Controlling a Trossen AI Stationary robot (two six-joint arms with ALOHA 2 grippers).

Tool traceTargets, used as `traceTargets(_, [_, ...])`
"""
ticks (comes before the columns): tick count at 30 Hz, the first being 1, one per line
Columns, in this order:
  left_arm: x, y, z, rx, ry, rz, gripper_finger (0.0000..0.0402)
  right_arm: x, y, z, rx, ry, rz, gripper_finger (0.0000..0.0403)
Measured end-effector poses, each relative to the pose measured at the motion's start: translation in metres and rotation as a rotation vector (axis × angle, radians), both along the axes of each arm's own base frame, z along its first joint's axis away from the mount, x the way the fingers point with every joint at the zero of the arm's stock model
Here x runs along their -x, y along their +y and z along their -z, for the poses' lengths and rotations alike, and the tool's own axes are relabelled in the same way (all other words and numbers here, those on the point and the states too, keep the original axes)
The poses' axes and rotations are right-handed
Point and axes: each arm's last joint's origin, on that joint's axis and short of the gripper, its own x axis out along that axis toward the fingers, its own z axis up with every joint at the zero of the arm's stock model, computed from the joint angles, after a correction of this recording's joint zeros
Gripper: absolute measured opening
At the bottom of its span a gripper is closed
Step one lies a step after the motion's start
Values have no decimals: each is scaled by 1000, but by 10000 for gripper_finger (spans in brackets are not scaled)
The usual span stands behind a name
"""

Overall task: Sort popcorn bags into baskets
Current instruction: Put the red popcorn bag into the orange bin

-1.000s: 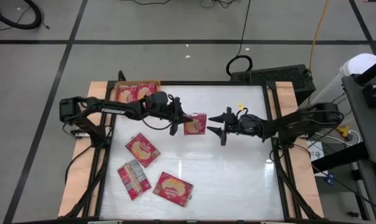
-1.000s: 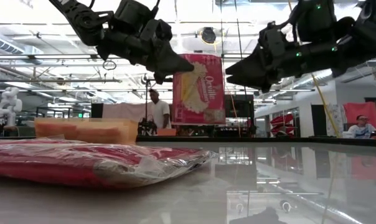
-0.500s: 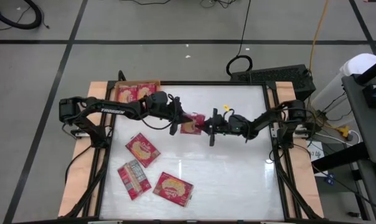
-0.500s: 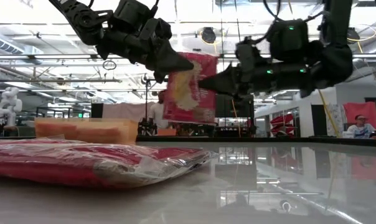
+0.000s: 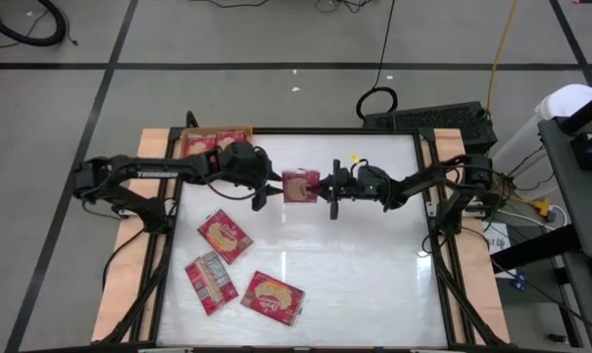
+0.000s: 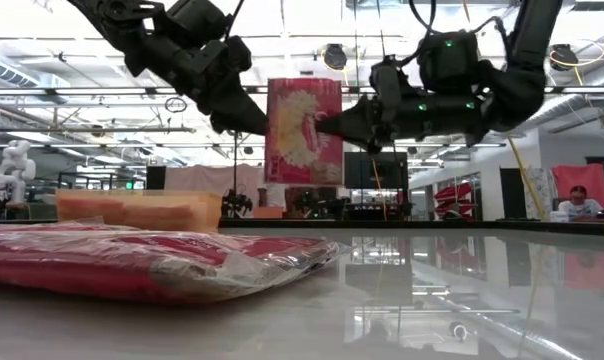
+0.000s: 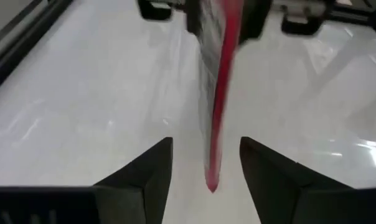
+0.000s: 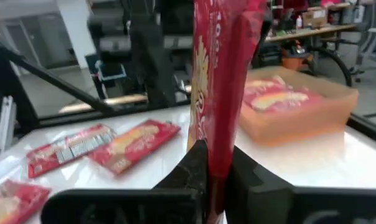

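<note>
Mid-air handover: right gripper (image 5: pixel 327 186) clamps the bag (image 5: pixel 300 184) above mid-table, left gripper (image 5: pixel 264 186) spread, letting go; two bags sit in the basket (image 5: pixel 216 147), three on the table (image 5: pixel 374 275)

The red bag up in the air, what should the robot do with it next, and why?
Probably the left claw should back away. The right claw is shut on the bag, while the left one stands open around its edge, no longer gripping. Then the right arm could carry it toward the orange tray.
</note>
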Motion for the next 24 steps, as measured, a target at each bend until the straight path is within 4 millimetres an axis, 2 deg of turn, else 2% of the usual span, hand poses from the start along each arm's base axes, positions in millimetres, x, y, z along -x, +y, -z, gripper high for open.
traceTargets(5, [1, 1, 4, -27, -86, -9, 182, -16, -11, -15, 20, -13, -70, 20])
traceTargets(9, [3, 0, 11, -21, -140, -22, 155, -24, -14, -21, 75, 10, -86, 15])
traceTargets(19, [8, 1, 18, 69, -125, -31, 16, -24, -20, -21, 69, 11, -79, 19])
traceTargets(24, [14, 0, 10, 101, -136, -35, 29, -25, -18, -24, 76, -11, -45, 34])
